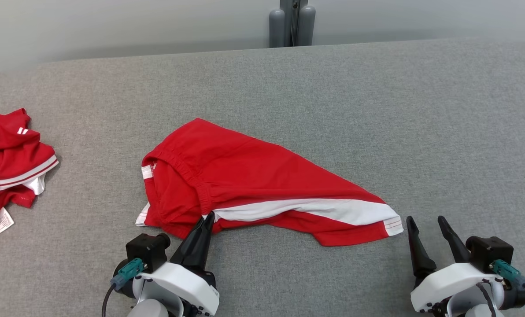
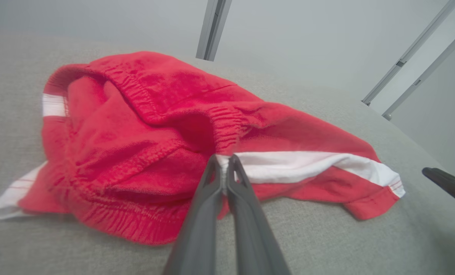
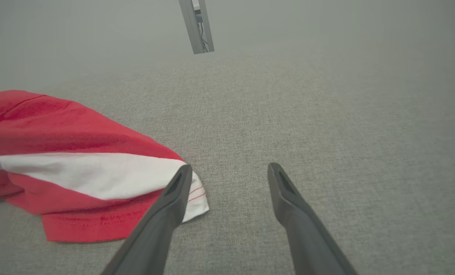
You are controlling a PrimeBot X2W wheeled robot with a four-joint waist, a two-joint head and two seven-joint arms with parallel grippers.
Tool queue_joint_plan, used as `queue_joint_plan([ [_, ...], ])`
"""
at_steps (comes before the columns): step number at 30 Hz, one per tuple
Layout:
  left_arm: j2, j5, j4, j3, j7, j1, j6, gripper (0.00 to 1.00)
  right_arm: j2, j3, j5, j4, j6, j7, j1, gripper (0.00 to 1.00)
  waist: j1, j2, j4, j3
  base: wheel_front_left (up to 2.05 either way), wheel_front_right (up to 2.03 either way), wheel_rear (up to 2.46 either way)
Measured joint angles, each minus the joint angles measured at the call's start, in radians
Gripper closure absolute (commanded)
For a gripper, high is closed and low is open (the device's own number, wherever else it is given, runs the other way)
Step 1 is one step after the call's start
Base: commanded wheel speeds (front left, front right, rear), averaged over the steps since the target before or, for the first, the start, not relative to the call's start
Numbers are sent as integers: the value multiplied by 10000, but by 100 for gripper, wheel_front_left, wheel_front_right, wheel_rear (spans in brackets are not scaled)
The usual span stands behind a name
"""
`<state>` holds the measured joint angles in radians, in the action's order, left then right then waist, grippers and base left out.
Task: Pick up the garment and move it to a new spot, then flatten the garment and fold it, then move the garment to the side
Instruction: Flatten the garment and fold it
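The garment (image 1: 245, 176), red shorts with a white side stripe, lies crumpled in the middle of the grey padded table (image 1: 377, 110). My left gripper (image 1: 207, 219) is shut, its tips pinching the fabric where the elastic waistband meets the white stripe. The left wrist view shows the joined fingertips (image 2: 223, 159) biting the garment (image 2: 143, 126) at that spot. My right gripper (image 1: 425, 222) moves open just above the table, just right of the leg hem. In the right wrist view its jaws (image 3: 230, 170) hold nothing, and the left finger overlaps the white corner of the garment (image 3: 78, 168).
A second red and white piece of clothing (image 1: 11, 163) lies bunched at the table's left edge. A grey post (image 1: 292, 22) stands behind the far edge. One finger of the right gripper (image 2: 447, 185) shows in the left wrist view.
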<state>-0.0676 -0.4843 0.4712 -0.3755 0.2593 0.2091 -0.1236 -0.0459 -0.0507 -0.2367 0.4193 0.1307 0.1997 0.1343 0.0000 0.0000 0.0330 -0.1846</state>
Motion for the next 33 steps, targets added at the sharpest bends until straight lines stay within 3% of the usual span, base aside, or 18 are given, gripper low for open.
queue_joint_plan([
  [20,107,203,-174,217,23,37,-17,100,-27,-917,-1923,1549,0,-407,796,0,0,0,-265,-83,0,0,0],
  [21,107,219,-180,222,23,37,-21,100,-38,-949,-1973,1590,0,-399,824,16,0,0,-270,-86,0,0,0],
  [22,111,219,-182,232,23,37,-27,100,-58,-984,-2017,1634,0,-362,838,50,0,0,-274,-86,0,0,0],
  [23,113,221,-184,244,23,37,-27,100,-82,-1016,-2056,1674,0,-343,849,67,0,0,-275,-85,0,0,0],
  [24,115,234,-190,255,23,37,-27,100,-109,-1057,-2100,1707,0,-318,867,95,0,0,-275,-83,0,0,0],
  [25,119,236,-192,268,23,36,-27,100,-127,-1099,-2150,1720,0,-305,880,100,0,0,-273,-80,0,0,0],
  [33,132,263,-199,387,23,33,-29,100,-272,-1244,-2357,1776,0,-38,927,100,0,0,-244,-11,0,0,0],
])
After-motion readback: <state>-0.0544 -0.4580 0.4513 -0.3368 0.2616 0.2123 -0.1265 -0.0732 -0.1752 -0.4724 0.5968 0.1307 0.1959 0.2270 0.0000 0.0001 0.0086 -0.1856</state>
